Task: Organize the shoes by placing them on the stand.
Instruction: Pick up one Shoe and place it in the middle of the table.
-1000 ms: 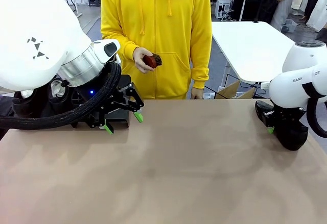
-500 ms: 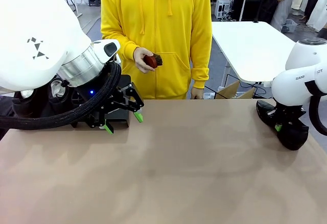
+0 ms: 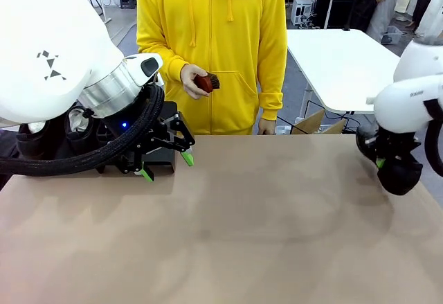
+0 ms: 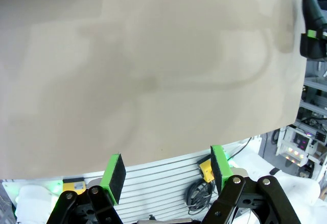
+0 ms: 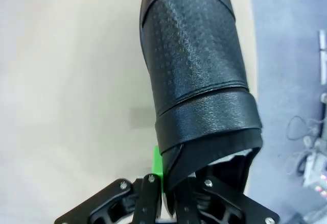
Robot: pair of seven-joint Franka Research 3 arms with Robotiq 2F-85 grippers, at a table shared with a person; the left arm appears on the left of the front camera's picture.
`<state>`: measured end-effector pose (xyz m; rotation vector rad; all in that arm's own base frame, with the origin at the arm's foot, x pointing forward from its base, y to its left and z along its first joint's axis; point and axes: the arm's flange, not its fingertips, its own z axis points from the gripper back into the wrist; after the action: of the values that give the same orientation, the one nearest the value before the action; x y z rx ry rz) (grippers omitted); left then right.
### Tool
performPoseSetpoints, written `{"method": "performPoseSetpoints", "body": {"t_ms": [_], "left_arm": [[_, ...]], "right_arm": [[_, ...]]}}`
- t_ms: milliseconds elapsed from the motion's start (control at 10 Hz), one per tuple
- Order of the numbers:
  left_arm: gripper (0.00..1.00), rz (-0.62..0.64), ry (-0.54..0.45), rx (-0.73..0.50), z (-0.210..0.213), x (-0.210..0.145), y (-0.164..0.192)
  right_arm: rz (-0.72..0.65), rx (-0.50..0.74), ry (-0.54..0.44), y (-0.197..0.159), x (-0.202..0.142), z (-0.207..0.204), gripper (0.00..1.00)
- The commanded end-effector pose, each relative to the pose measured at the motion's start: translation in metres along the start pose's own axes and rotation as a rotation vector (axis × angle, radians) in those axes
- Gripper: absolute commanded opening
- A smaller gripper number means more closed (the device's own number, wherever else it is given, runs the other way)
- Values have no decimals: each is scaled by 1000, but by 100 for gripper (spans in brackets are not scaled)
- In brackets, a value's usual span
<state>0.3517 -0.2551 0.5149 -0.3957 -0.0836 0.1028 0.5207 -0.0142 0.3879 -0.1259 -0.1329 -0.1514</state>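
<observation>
Beige tabletop [image 3: 249,235], person's brush [image 3: 206,82] beyond

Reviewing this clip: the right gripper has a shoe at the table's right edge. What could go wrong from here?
1. The right gripper pinches the shoe only by the thin rim at its opening, so it may pivot or slip out.
2. The shoe hangs near the table's right edge; a drop could land on the floor.
3. The open left gripper sits in front of the stand, possibly blocking the placement path.
</observation>
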Motion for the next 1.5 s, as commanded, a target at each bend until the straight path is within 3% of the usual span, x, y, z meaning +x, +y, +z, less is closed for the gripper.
{"method": "performPoseSetpoints", "body": {"t_ms": [0, 500, 700, 800, 1100, 1400], "left_arm": [[87, 1, 5, -7, 1, -1, 1], [87, 1, 5, -7, 1, -1, 1], [87, 1, 5, -7, 1, -1, 1], [87, 1, 5, -7, 1, -1, 1], [87, 1, 5, -7, 1, -1, 1], [87, 1, 5, -7, 1, -1, 1]], "right_arm": [[-148, -6, -81, 27, -40, 64, 0], [-62, 60, -183, 116, -135, 129, 0], [-66, -3, -226, 115, -130, 131, 0], [-37, 32, -170, 125, -140, 130, 0], [-32, 21, -172, 128, -143, 128, 0], [-16, 220, -235, 175, -195, 157, 0]]}}
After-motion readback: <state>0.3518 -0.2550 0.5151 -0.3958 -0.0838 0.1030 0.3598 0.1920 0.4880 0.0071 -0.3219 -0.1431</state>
